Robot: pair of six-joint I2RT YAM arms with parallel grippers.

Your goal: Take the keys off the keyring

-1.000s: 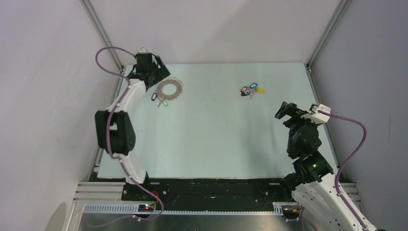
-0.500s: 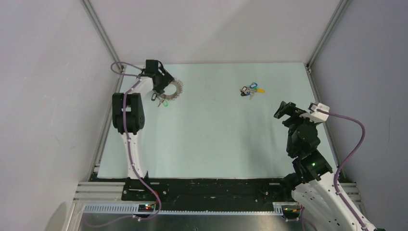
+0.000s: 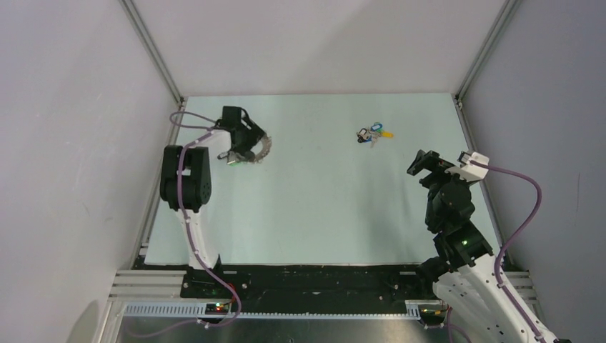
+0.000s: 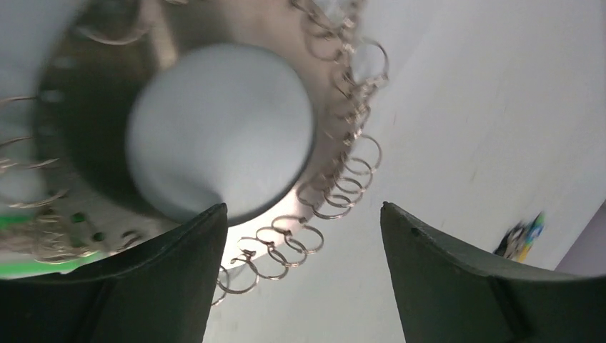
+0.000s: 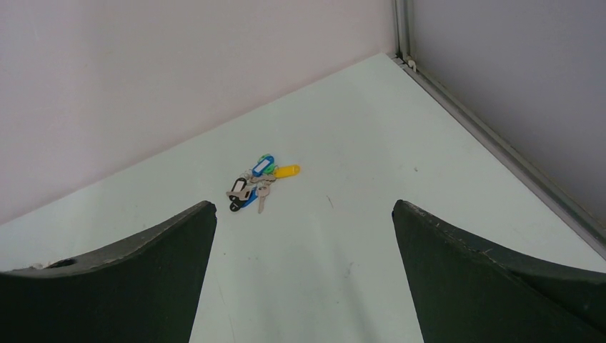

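The keyring, a large silvery ring with many small wire loops on its rim, lies at the far left of the table. My left gripper is open right over it and hides most of it. In the left wrist view the ring is close and blurred at the upper left. Its rim loops lie between my open left gripper's fingers, and the left finger overlaps the ring's edge. The green key shows beside the ring and as a green patch. The dark-and-whitish key shows just left of the ring. My right gripper is open and empty.
A small bunch of blue and yellow-headed keys lies at the far middle right, also in the right wrist view and the left wrist view. Walls and a metal frame enclose the table on three sides.
My left arm has folded in and brought its gripper from behind the keyring down onto it. The ring and green key have shifted slightly toward the near side. The right arm has barely moved.
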